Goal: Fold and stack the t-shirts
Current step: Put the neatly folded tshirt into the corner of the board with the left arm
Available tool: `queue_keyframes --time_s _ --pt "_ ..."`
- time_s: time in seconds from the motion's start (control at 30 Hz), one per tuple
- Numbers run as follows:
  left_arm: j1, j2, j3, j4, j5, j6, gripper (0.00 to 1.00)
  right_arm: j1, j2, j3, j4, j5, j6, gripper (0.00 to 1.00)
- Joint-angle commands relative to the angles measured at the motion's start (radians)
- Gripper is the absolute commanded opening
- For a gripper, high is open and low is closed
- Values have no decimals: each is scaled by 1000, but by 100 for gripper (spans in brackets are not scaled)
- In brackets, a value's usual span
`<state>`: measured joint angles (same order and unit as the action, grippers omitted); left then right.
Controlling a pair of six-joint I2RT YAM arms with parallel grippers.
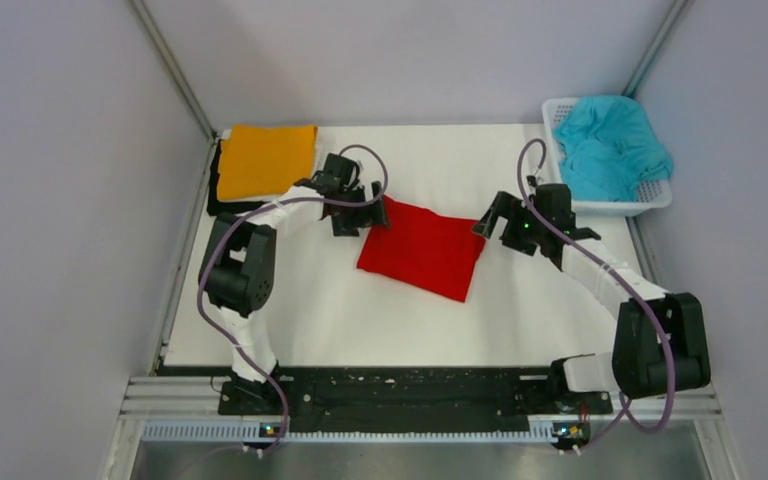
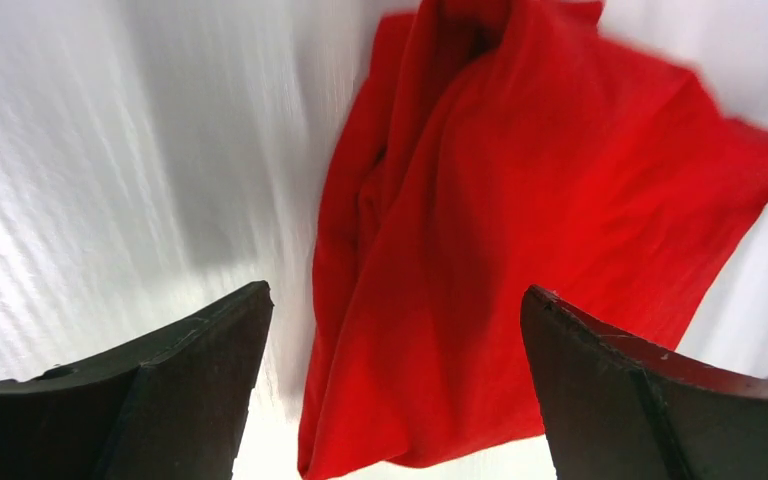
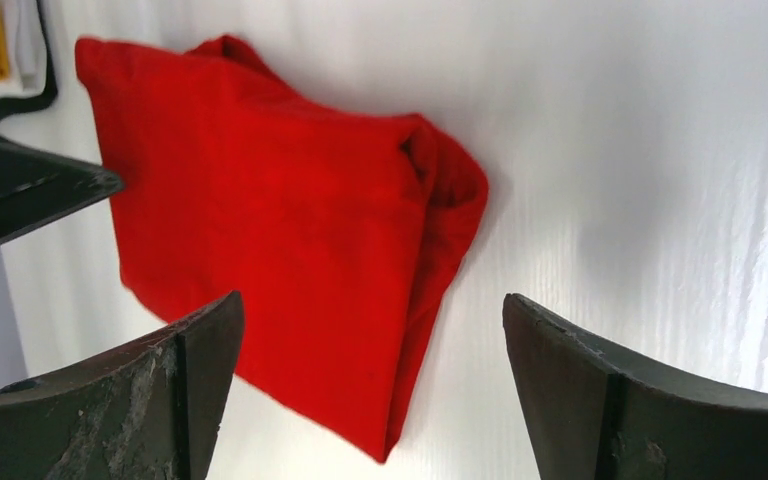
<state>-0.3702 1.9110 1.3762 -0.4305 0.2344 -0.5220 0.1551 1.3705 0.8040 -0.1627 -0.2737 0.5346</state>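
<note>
A folded bright red t-shirt [image 1: 422, 248] lies flat in the middle of the white table; it also shows in the left wrist view [image 2: 520, 230] and the right wrist view [image 3: 290, 240]. My left gripper [image 1: 367, 215] is open just above its far left corner, the cloth lying between the jaws but not pinched. My right gripper [image 1: 490, 222] is open at its right corner, touching nothing. A folded orange t-shirt [image 1: 264, 158] lies on a stack at the back left, with white and black cloth edges [image 1: 218, 190] under it. A teal t-shirt [image 1: 610, 145] lies crumpled in the basket.
A white perforated basket [image 1: 650, 195] stands at the back right corner. Grey walls close in the table on the left, back and right. The arm bases sit on a black rail [image 1: 400, 395] at the near edge.
</note>
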Motion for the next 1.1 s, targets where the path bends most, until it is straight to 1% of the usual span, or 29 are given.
queue_keyframes --time_s 0.0,0.13,0.23,0.3,0.37,0.4,0.47,0.5,0.53,0.57,0.6,0.63,0.73,0.83,0.97,1.07 --pt "-4 -22 -81 80 118 46 98 -3 -101 -76 43 -105 2 99" --pt "-11 37 -68 55 105 47 89 -3 -173 -118 -10 -85 -11 99" --pt "-32 73 -62 46 97 46 76 -4 -224 -134 -47 -61 -19 99" --pt "-60 94 -56 31 48 42 73 -4 -261 -143 -62 -48 -19 99" --pt "-88 129 -30 -15 -25 29 66 -4 -289 -150 -78 -36 -21 99" --pt "-104 148 -13 -43 -68 18 60 -4 -303 -152 -86 -32 -21 99" --pt "-140 183 10 -79 -143 0 55 -4 -329 -158 -100 -30 -25 99" --pt "-162 199 23 -103 -196 -16 50 -4 -342 -163 -107 -28 -26 99" --pt "-179 223 40 -128 -221 -28 41 -4 -354 -166 -112 -24 -28 99" --pt "-194 237 60 -150 -272 -40 29 -4 -365 -170 -117 -19 -31 99" --pt "-209 249 81 -174 -318 -57 11 -3 -378 -172 -125 -11 -33 99" --pt "-224 260 103 -202 -383 -66 0 -3 -388 -173 -131 -3 -36 99" --pt "-250 273 202 -319 -631 -78 0 -3 -419 -177 -149 27 -48 99" --pt "-248 259 301 -396 -831 -23 0 -3 -445 -186 -152 55 -57 99" --pt "-217 213 366 -369 -984 118 0 -4 -460 -185 -160 71 -69 99" --pt "-189 181 381 -284 -1060 290 0 -4 -458 -177 -162 74 -76 99"
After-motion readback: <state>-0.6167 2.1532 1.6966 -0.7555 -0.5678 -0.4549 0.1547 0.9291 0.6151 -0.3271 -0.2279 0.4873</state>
